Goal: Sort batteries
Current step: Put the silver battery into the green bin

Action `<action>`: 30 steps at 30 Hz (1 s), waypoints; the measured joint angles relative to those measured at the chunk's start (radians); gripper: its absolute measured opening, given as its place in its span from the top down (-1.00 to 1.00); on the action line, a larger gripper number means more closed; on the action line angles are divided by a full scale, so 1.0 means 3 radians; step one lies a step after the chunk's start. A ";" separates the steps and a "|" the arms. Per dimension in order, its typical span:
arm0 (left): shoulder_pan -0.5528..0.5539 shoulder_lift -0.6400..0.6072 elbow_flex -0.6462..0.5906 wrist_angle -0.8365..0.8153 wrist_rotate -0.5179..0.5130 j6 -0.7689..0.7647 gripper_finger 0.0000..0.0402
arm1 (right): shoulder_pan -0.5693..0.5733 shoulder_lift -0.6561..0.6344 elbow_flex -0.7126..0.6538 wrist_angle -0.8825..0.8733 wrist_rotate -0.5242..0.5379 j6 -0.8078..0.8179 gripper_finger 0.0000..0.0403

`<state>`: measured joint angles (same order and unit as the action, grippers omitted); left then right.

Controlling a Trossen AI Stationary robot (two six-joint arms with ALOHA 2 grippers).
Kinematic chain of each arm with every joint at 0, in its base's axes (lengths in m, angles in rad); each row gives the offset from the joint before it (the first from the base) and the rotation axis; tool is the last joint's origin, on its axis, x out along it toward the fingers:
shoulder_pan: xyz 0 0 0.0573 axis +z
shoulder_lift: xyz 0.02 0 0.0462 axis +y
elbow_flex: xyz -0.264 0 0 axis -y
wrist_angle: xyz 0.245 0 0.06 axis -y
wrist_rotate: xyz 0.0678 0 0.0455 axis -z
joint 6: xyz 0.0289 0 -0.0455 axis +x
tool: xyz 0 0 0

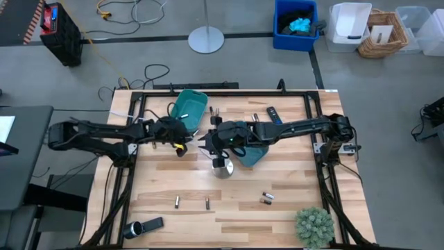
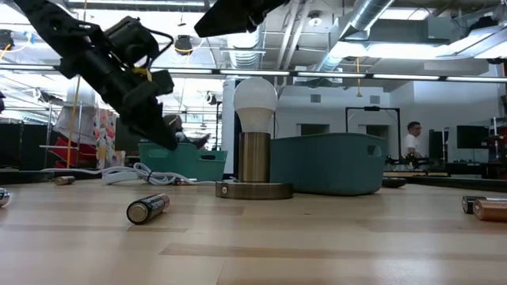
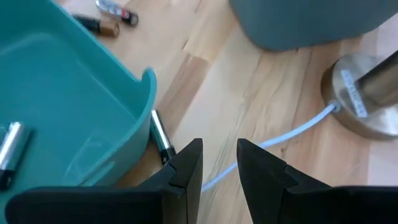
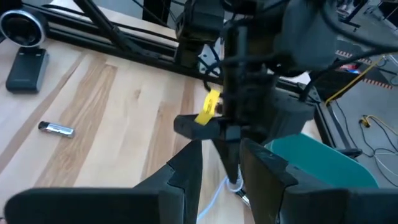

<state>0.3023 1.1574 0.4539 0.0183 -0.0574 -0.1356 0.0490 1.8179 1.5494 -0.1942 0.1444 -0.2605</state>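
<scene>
Left hand (image 3: 219, 163): spread, empty, just over battery (image 3: 160, 135) lying on counter (image 3: 261, 112) against teal bin (image 3: 144, 99) wall. Best approached by straddling mid-length, clear of wall and cable (image 3: 292, 132). Right hand (image 4: 221, 163): spread, empty, hovering nearby.

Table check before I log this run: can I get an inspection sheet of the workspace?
Surface: wooden table.
Job's things: a battery lies in the teal bin; another beside its wall; loose ones near the front edge.
Clutter: lamp, plant, webcam.
Grippers: left pincer and right pincer both open, empty.
Cables: pale cord from the lamp base.
Surroundings: a person far behind.
</scene>
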 joint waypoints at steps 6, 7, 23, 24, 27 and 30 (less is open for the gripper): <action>-0.0005 -0.0043 0.0120 -0.0500 -0.0003 -0.0014 0.54 | 0.0003 -0.0001 0.0000 -0.0008 0.0000 -0.0010 0.35; -0.0017 -0.0089 0.0146 -0.0679 -0.0011 -0.0026 0.54 | 0.0008 -0.0001 0.0000 -0.0027 0.0000 -0.0012 0.35; -0.0911 -0.0559 0.0207 -0.1698 -0.0051 -0.0837 0.54 | 0.0019 -0.0003 0.0000 -0.0282 0.0003 -0.0184 0.35; -0.0976 -0.0543 0.0207 -0.1666 -0.0049 -0.0854 0.54 | -0.0001 -0.0003 0.0000 -0.0293 0.0045 -0.0183 0.35; -0.1060 -0.0544 0.0203 -0.1575 -0.0099 -0.0942 0.54 | -0.0155 -0.0003 0.0001 -0.0277 0.0175 -0.0153 0.35; -0.1065 -0.0546 0.0207 -0.1384 -0.0208 -0.1065 0.54 | -0.0451 -0.0020 0.0070 -0.0355 0.0166 0.0031 0.35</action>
<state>-0.0172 0.9936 0.5159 -0.3969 -0.1198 -0.4550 -0.0864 1.8120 1.5704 -0.3007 0.1943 -0.2513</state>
